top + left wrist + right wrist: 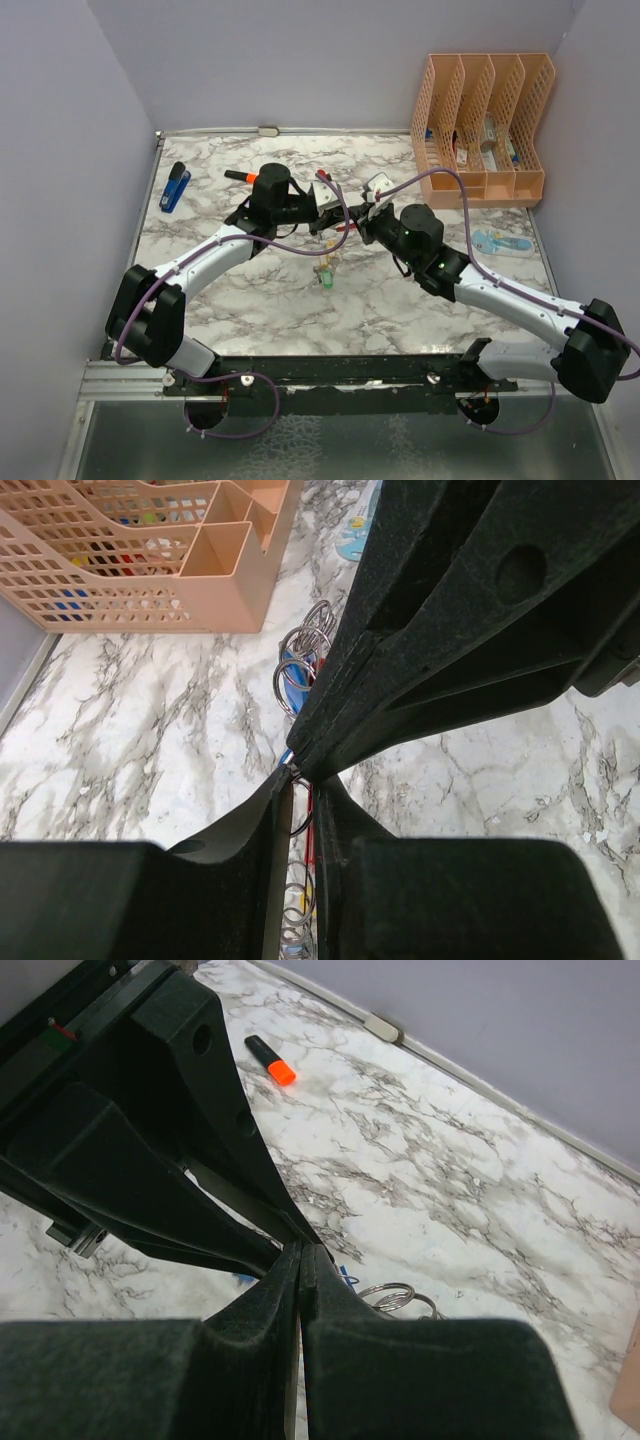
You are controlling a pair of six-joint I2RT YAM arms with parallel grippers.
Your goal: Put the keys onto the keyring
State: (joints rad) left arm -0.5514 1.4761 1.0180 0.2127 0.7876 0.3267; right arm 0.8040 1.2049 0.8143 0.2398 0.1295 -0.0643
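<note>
The keyring's red side (349,229) hangs between both grippers over the table's middle. My left gripper (330,222) is shut on it; the left wrist view shows the red bar (311,830) and wire rings in the narrow gap of that gripper (305,800). Green and yellow keys (325,272) dangle below. My right gripper (360,226) meets it tip to tip, its jaws (301,1255) shut on a thin blue key (346,1278), also seen in the left wrist view (287,756). The keyring's silver split rings (300,665) (392,1297) hang in the air by the tips.
An orange marker (238,176) (272,1061) and a blue stapler (176,187) lie at the back left. A peach file organiser (480,120) (150,560) stands at the back right. A light blue item (500,243) lies on the right.
</note>
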